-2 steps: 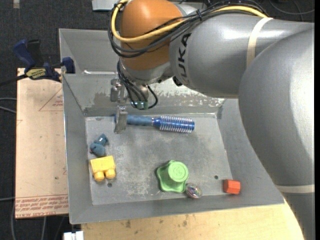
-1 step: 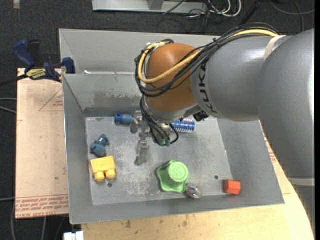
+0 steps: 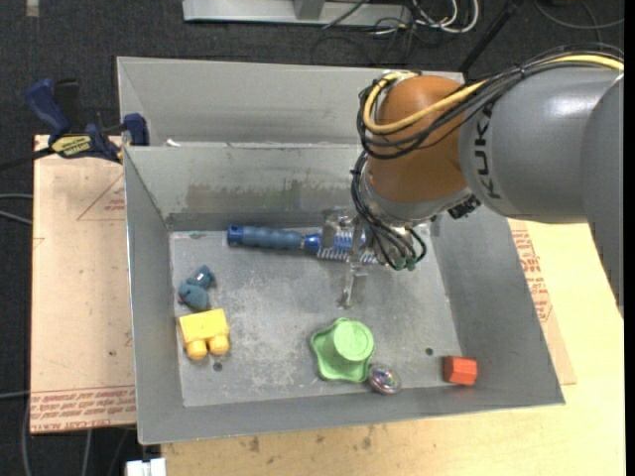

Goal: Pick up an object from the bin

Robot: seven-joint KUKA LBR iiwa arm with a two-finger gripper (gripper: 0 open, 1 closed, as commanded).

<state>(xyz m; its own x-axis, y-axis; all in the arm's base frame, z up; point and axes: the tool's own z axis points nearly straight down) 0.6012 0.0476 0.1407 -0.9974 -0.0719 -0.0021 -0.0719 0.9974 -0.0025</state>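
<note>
Though nr back wall (image 3: 149, 266), tool (image 3: 349, 288) over right end of blue-handled brush

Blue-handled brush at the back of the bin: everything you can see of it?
The blue-handled brush lies flat on the bin floor by the back wall, handle toward the view's left. Handle looks plastic; the pale bristled head at its right end is partly hidden beneath the gripper; contact there cannot be told. No other loose thing touches it.
</note>
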